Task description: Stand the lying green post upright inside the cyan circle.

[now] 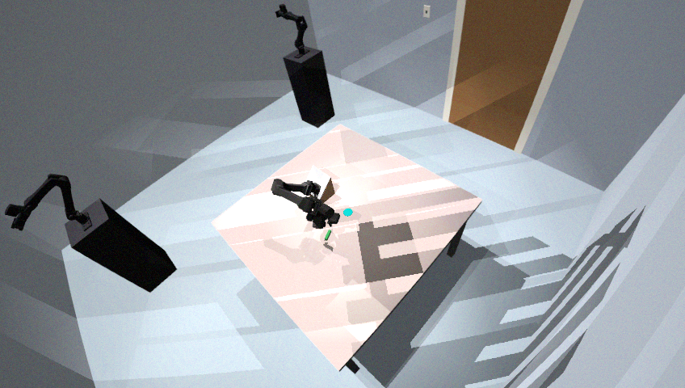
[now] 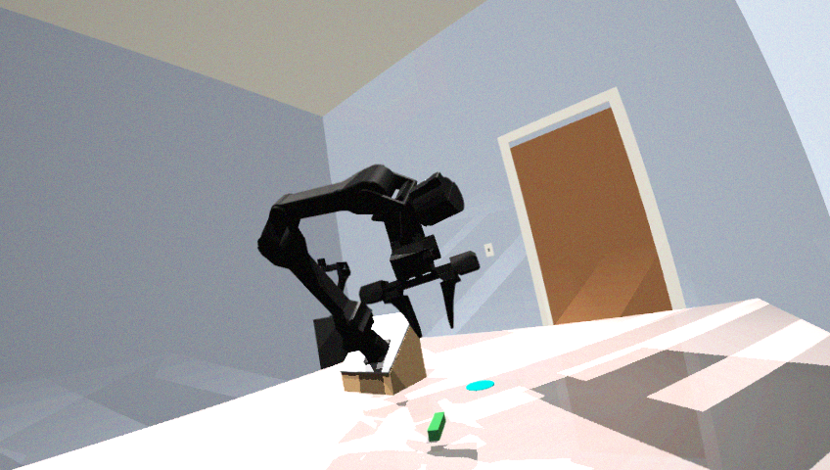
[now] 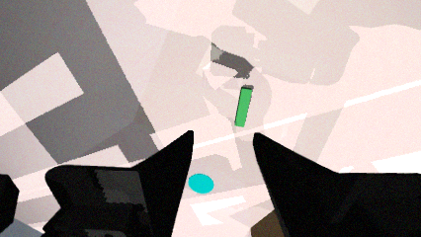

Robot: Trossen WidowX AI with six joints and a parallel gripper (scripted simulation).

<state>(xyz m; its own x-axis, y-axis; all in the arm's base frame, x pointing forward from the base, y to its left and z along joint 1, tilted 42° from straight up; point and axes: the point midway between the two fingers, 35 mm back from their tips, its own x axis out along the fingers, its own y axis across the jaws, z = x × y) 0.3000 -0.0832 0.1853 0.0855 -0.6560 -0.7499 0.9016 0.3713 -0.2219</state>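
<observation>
The green post (image 1: 327,234) (image 2: 436,426) (image 3: 243,107) lies flat on the pink-white table (image 1: 307,312). The cyan circle (image 1: 347,212) (image 2: 480,385) (image 3: 201,184) is a flat disc on the table, with nothing on it. It lies apart from the post, up and to the right of it in the top and exterior views. My gripper (image 2: 436,332) (image 3: 223,136) is open and empty, fingers pointing down, well above the table. In the wrist view the post shows beyond the fingertips, a little right of centre, and the circle shows lower, between the fingers.
My arm stands on a wedge-shaped base (image 1: 329,190) (image 2: 411,360) with a white sloped top and brown sides, near the circle. Two black pedestals (image 1: 309,89) (image 1: 119,250) with other arms stand off the table. Dark shadows and bright light patches cross the table top.
</observation>
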